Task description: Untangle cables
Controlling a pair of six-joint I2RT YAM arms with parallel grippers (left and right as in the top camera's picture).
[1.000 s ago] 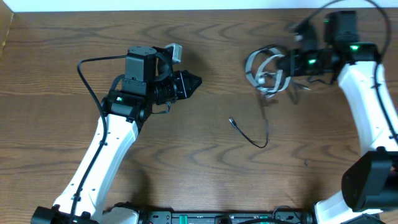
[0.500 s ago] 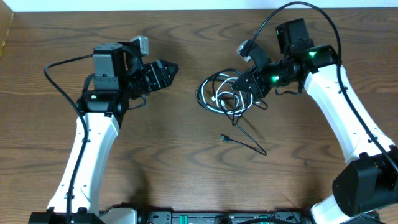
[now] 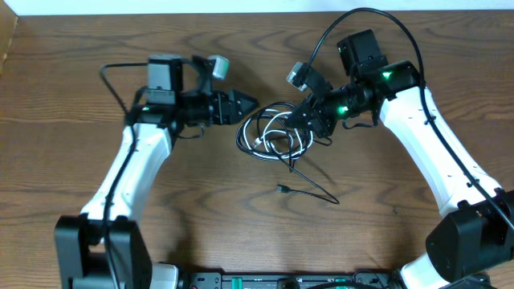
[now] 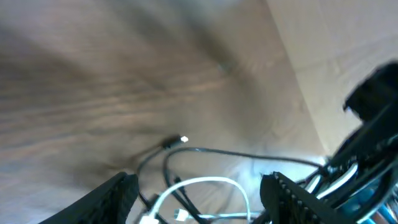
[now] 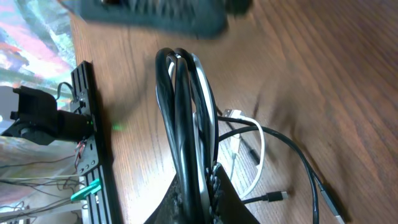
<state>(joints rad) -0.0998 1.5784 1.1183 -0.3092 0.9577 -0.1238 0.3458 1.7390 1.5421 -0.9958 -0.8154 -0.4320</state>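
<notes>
Cables (image 3: 271,133) in right jaws, left jaws parted nearby

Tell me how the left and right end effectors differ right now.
The left end effector is open; the right end effector is shut. The left one holds nothing and sits just short of the cables; the right one clamps a bunch of their black loops. Both face the tangle from opposite sides, above the wooden table.

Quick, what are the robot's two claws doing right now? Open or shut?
Left gripper: open, holding nothing.
Right gripper: shut on the cables.
</notes>
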